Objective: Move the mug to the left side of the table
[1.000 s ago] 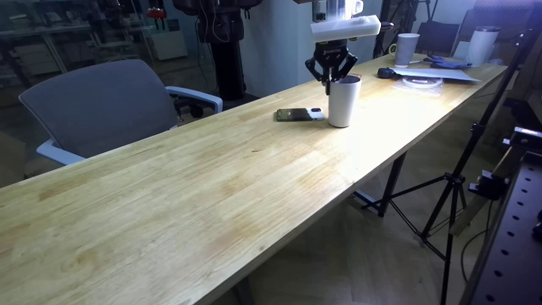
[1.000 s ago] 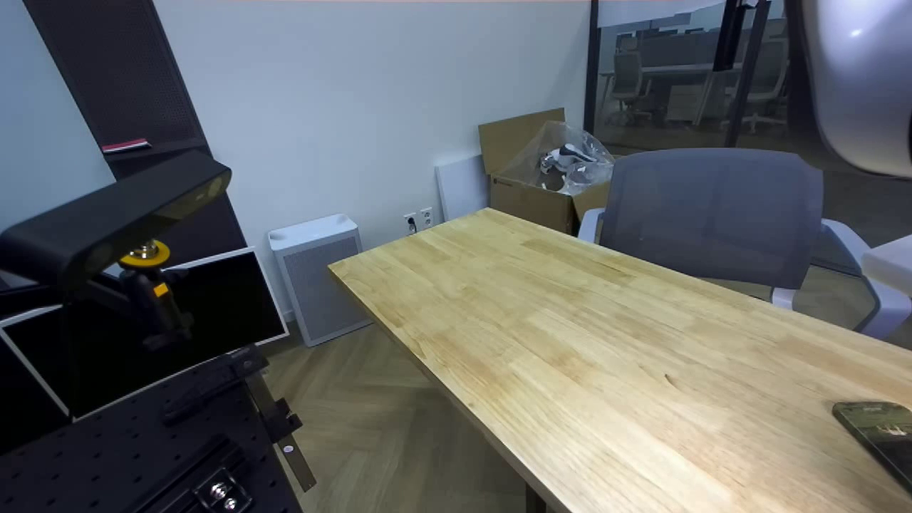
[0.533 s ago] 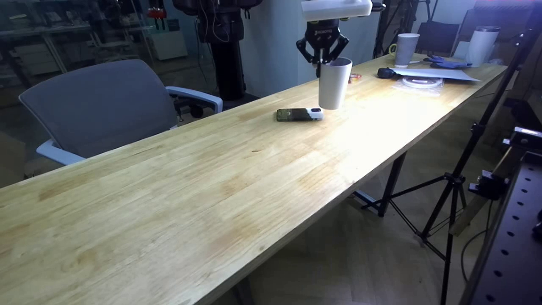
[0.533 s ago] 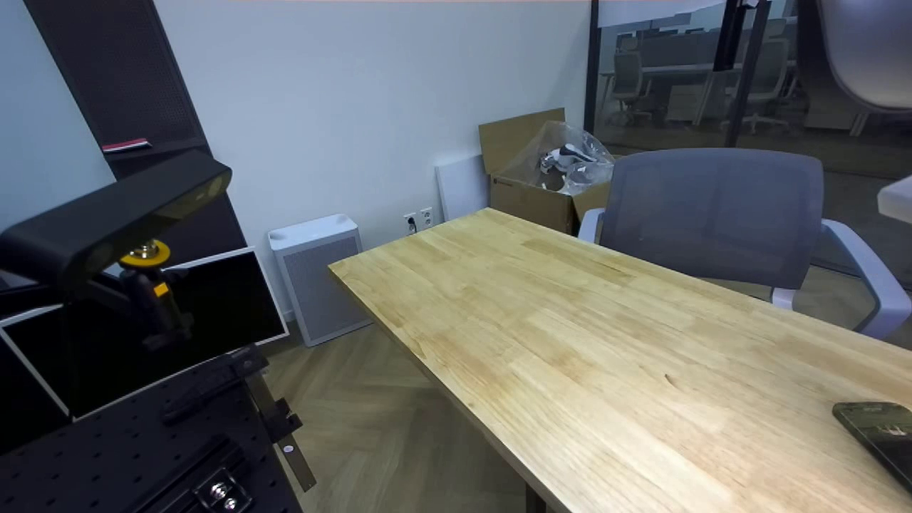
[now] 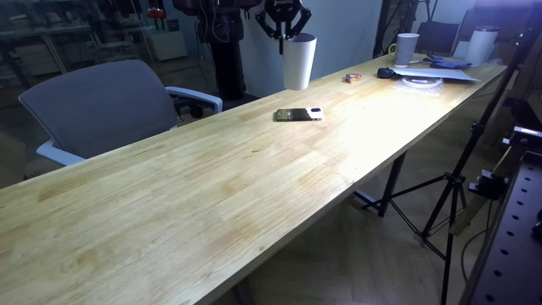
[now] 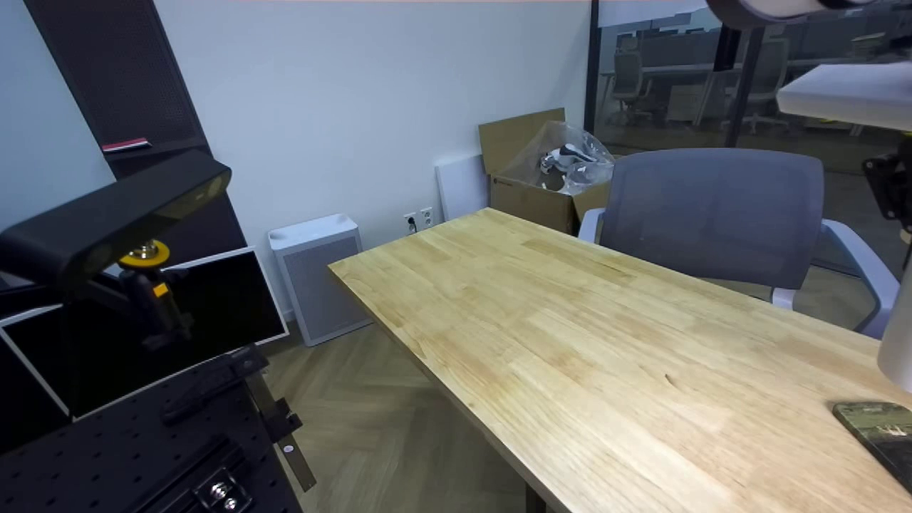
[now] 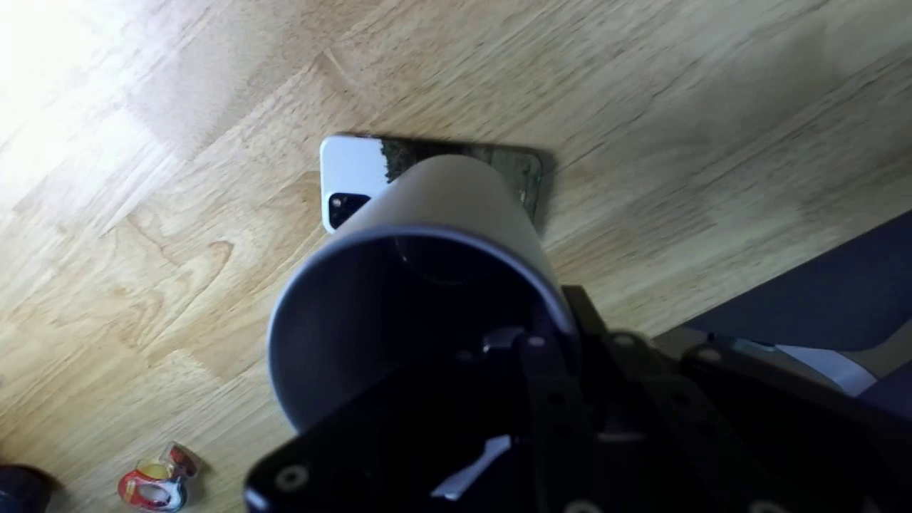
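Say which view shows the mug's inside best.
The wrist view: it looks into the mug, though fingers hide part. In an exterior view the mug shows just a sliver of inside; in an exterior view the mug, cut by the picture's edge, shows none.

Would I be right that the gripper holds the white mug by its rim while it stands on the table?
Not quite: the gripper holds the white mug by its rim, but an exterior view shows it in the air, clear of the table.

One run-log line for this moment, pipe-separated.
fingers: clamping mug at rim | mug: above table, not set down | phone: flat on table
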Controlling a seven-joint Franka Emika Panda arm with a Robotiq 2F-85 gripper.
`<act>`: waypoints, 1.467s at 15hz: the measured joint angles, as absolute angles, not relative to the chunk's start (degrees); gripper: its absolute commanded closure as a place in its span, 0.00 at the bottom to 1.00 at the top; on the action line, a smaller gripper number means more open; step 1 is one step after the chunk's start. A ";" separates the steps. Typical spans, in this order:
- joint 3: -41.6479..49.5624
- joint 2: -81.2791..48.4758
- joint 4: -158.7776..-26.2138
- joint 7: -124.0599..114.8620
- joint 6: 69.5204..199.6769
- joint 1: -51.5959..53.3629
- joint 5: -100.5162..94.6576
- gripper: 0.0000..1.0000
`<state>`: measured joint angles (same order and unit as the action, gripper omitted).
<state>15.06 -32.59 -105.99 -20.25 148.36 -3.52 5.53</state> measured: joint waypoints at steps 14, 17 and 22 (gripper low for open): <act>21.15 -35.37 -102.97 -66.35 145.44 10.70 -2.70 0.98; 18.80 -36.13 -102.73 -71.34 145.76 10.76 -2.16 0.98; 15.04 -36.61 -102.74 -80.71 146.57 11.65 -0.42 0.98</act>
<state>15.04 -36.61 -102.74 -80.71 146.57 11.65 -0.42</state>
